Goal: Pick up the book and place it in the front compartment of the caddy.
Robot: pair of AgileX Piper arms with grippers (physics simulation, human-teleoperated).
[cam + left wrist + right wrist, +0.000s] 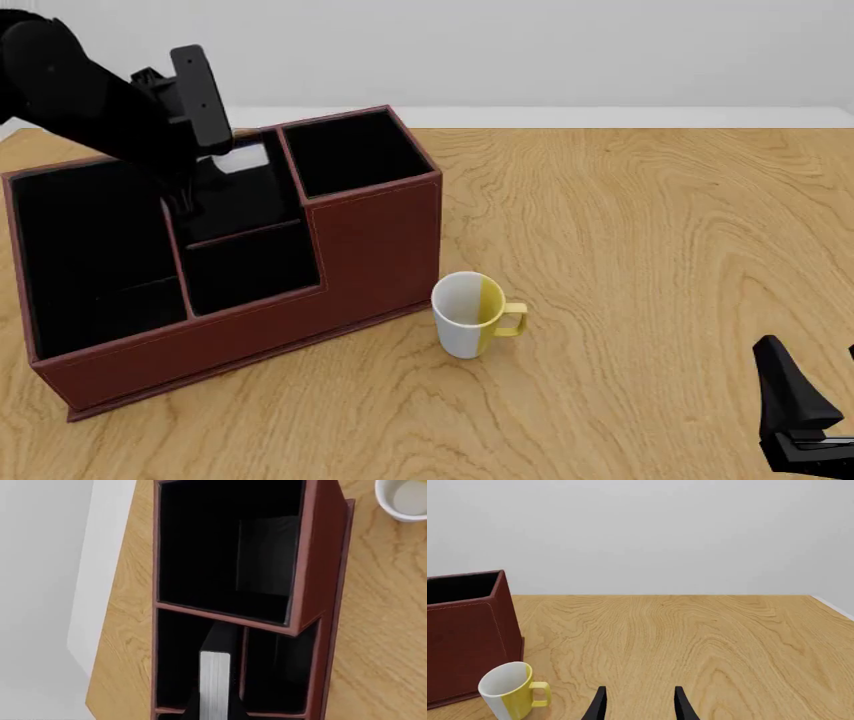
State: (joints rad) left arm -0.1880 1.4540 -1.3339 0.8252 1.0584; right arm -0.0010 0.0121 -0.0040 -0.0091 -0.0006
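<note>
Black-covered book (215,680), white page edges toward the wrist camera, poised upright over the dark red-brown caddy (267,310), lower end already dipping into the front compartment (247,205), close beside the thin low divider (243,660)

For a clean finish: lower straight down, spine held parallel to the divider, no twist at the wrist. Watch the lower corner of the cover; judged likely to catch on the divider's top edge or tip over into the low-walled cell next door if lowered at a slant. Nudge slightly away from the divider before going deeper. Release only once the lower end meets the black lining, then lift straight up so as not to drag the book back out or shove the caddy across the worktop (641,250)

Left hand (198,170) above the middle of the caddy, fingers themselves lost against the black cover in both views; judged closed on the upper part of the book, since the book sits centred in line with the wrist camera, partly above the rim. Touching nothing else, as far as can be seen

Right hand (639,707) low at the near right of the worktop, fingers parted with bare wood between them, holding nothing, well apart from the caddy and the white-and-yellow mug (470,315)
</note>
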